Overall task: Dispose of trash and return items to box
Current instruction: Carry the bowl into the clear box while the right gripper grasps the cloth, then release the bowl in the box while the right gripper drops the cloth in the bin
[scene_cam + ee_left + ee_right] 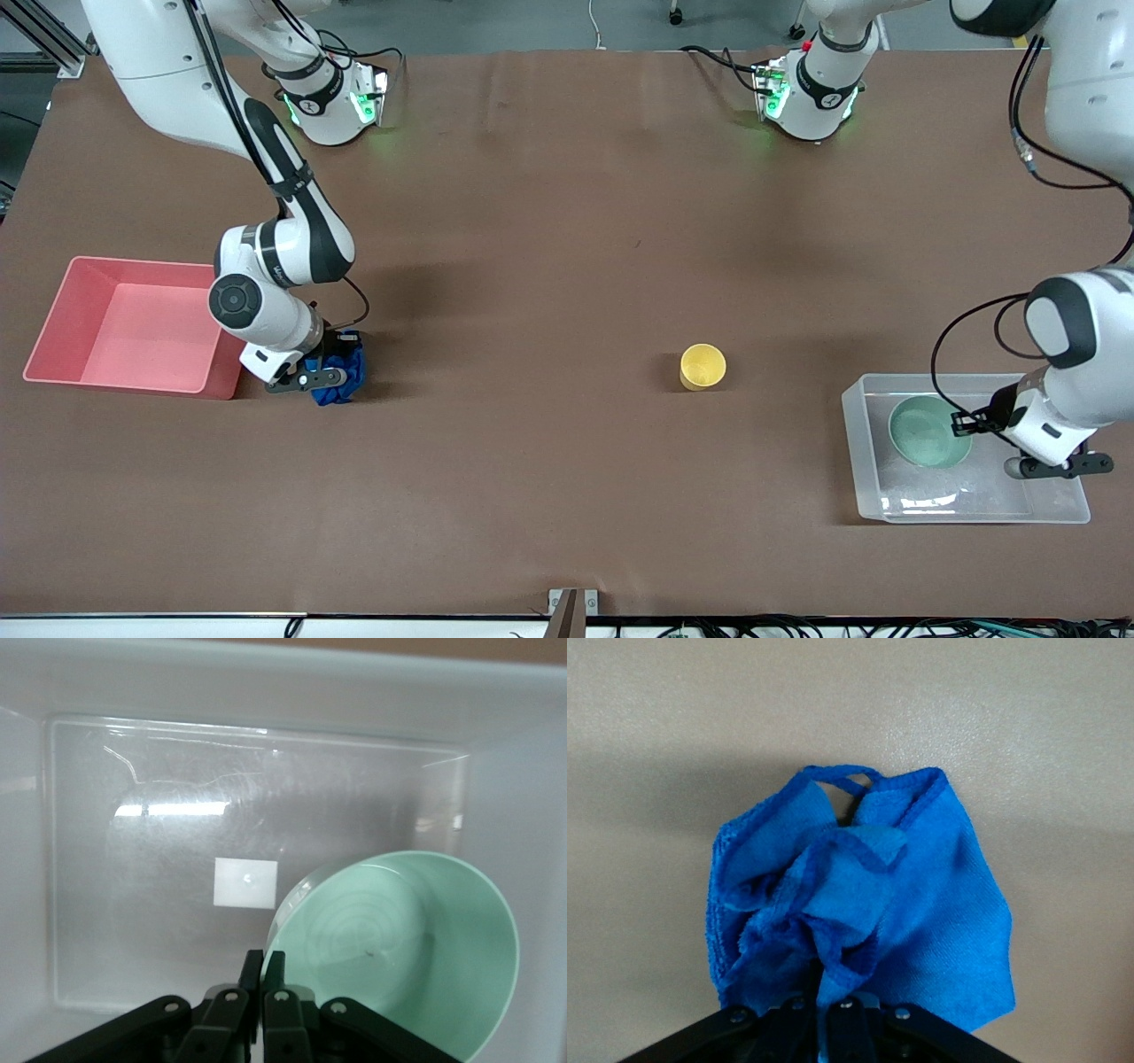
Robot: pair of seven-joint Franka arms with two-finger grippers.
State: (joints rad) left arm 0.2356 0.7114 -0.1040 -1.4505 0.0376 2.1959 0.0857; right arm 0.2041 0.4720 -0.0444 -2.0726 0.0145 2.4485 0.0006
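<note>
The blue wad of trash (pixel 344 377) lies low at the table next to the pink bin. My right gripper (pixel 341 356) is shut on its fabric; in the right wrist view the wad (pixel 859 895) bunches out from the gripper (pixel 831 1014). My left gripper (pixel 964 424) is above the clear box (pixel 855 443), shut on the rim of the mint-green bowl (pixel 926 431). In the left wrist view the gripper (pixel 263 967) pinches the bowl (pixel 407 948), which is tilted over the box floor beside the white label (pixel 245 882). The yellow cup (pixel 702 365) stands upright on the table between the two grippers.
The pink bin (pixel 53 328) sits at the right arm's end of the table and holds nothing I can see. The clear box sits at the left arm's end. Brown table surface stretches around the cup.
</note>
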